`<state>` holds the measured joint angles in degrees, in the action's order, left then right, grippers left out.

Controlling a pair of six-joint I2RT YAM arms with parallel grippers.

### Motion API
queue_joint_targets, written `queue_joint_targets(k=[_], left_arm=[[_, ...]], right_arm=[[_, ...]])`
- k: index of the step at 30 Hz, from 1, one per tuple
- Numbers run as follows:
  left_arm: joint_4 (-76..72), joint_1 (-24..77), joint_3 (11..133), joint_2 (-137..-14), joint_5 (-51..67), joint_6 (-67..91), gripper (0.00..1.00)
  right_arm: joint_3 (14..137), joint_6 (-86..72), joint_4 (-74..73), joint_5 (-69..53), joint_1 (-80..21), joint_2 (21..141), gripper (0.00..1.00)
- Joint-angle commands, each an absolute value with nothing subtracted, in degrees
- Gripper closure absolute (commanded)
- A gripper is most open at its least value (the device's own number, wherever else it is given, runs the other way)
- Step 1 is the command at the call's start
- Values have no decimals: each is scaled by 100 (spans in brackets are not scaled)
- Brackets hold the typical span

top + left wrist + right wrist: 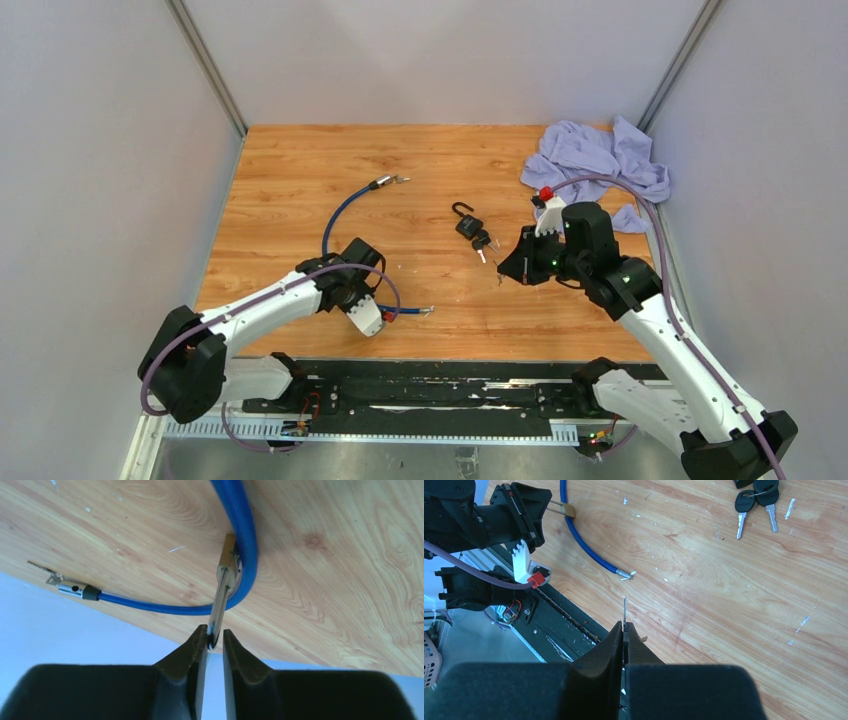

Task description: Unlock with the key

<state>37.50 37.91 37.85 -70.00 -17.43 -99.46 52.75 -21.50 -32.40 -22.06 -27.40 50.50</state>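
Right gripper, just near-right of small black padlock, pinched shut on thin silver metal sliver, edge-on, probably my key | padlock shackle points away, black-headed keys at its near end | left gripper well off padlock's near-left, jaws narrowly parted around steel shackle of a brass padlock against blue cable | my right arm nearer
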Motion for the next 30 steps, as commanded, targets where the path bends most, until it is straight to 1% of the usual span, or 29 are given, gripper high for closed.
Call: queue_joint_targets(k=[1, 7, 13, 14, 16, 17, 19, 23, 25, 30], left_arm=[[3830, 3892, 4137, -7057, -1798, -9546, 76], [3848, 3991, 4176, -7095, -1713, -9343, 72], [4175, 4008, 4480, -7110, -1389, -8896, 58], [4285, 4001, 4629, -7162, -1295, -8730, 51], [4508, 3995, 4929, -7304, -1124, -8449, 32], [4622, 3980, 5071, -7383, -1030, -8362, 28], [4819, 3910, 5303, -7517, -795, -8291, 26], [5155, 3598, 5615, -7761, -255, -8380, 26], [5223, 3431, 5602, -7879, -55, -8538, 27], [5083, 3392, 5344, -8068, -49, -8907, 29]], right_arm=[[5245, -2140, -3199, -2270, -2663, 5001, 99], [5239, -2129, -3199, -2268, -2663, 5001, 99], [5236, -2129, -3212, -2255, -2663, 4983, 99], [5245, -2129, -3216, -2252, -2663, 4983, 99], [5246, -2128, -3217, -2254, -2663, 4983, 99], [5249, -2135, -3217, -2258, -2662, 4988, 99], [5257, -2139, -3215, -2259, -2663, 4983, 99], [5258, -2137, -3265, -2212, -2663, 4921, 99], [5259, -2136, -3300, -2156, -2663, 4896, 99], [5358, -2123, -3385, -2136, -2663, 4937, 100]])
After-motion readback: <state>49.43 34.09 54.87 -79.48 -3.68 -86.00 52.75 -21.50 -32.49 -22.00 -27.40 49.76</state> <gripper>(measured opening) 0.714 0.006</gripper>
